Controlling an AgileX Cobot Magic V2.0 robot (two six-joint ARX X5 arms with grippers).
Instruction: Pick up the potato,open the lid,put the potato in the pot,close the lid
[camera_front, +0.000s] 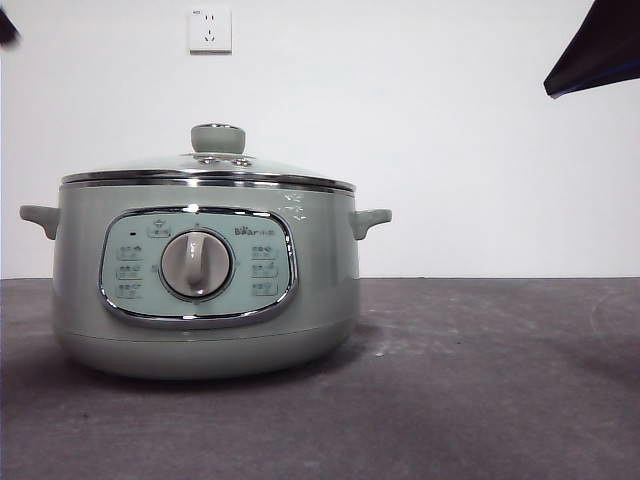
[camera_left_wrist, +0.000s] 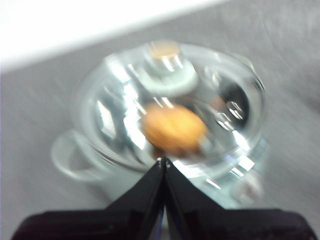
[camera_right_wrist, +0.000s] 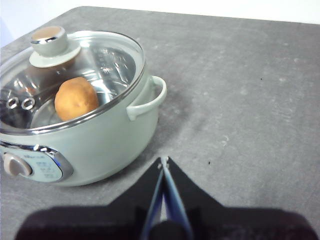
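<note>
While we look the table over, the pot is our landmark for every line below.

Pot: we have the pot (camera_front: 205, 300) standing on the grey table (camera_front: 480, 380), dial facing the front camera.
Lid: the lid (camera_right_wrist: 75, 70) sits square on the pot's rim, knob up, seated all round as far as we can tell.
Potato: and there it is, the potato (camera_right_wrist: 76, 98) lying inside the pot, seen through the glass under the lid.
Left gripper: our left gripper (camera_left_wrist: 164, 161) hangs off to the left of the pot, looking down on the lid; its jaws are pressed together with nothing between them.
Right gripper: our right gripper (camera_right_wrist: 164, 160) is off to the side of the pot, clear of its handle; jaws together here too, holding nothing.
Step in hand: we judge the closing of the lid finished, with every step of the task looking done.
Next move: we reckon it calls only for both arms to keep clear of the pot without knocking the lid.
</note>
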